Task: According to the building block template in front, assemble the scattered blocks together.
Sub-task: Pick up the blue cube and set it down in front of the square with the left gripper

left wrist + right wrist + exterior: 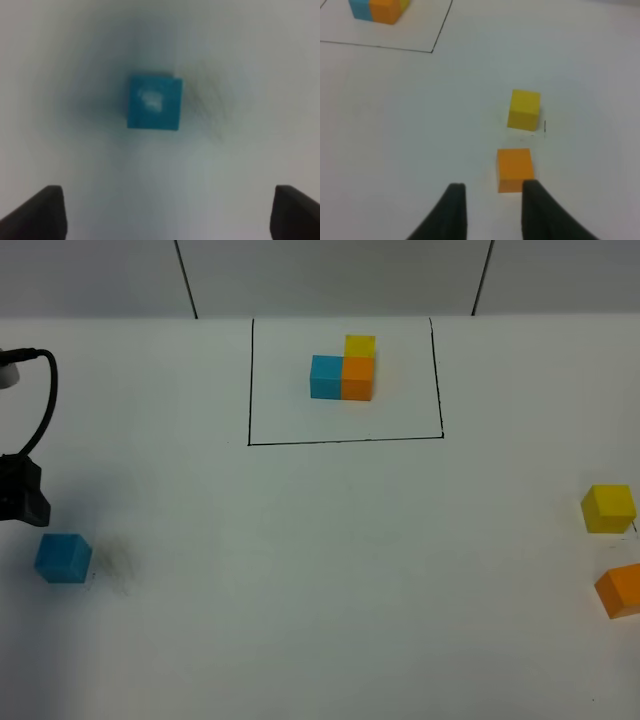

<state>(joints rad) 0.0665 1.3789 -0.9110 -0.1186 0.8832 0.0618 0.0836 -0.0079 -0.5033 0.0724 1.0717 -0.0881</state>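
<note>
White bench (320,570), with a wide bare stretch through the middle, from left edge to right. Near the far edge, centred, a thin black rectangle (345,440), far side not to be made out, framing the building block template (345,370): blue beside orange, yellow past orange toward the far edge, well apart from every drawn line. At the left edge, left gripper (160,215) with fingers (42,212) spread wide and cut off at the picture's corners, above the blue cube (63,558), blurred, not touching. Right gripper (492,186) out of the high view; fingers (452,215) parted by a narrow gap, pinching nothing, one tip overlapping the orange cube (620,590), contact unclear. Orange cube cropped at the right edge. Yellow cube (609,508) near it, apart, by the same edge.
</note>
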